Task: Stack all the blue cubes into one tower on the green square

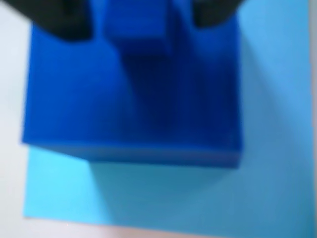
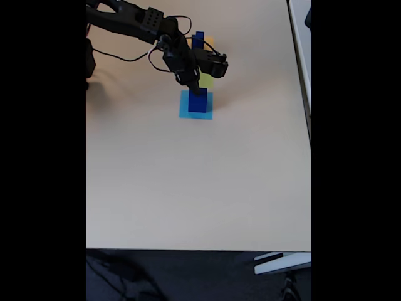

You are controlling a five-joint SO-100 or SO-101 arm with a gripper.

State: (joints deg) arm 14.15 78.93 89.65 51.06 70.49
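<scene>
Between the tool's [image 1: 141, 25] dark fingertips, still closing around it, sits a small blue cube [image 1: 136, 22] atop a larger one [image 1: 129, 94].

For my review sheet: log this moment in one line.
gripper: over stack, around small cube | large cube on light-blue square | jaws: still closing
</scene>
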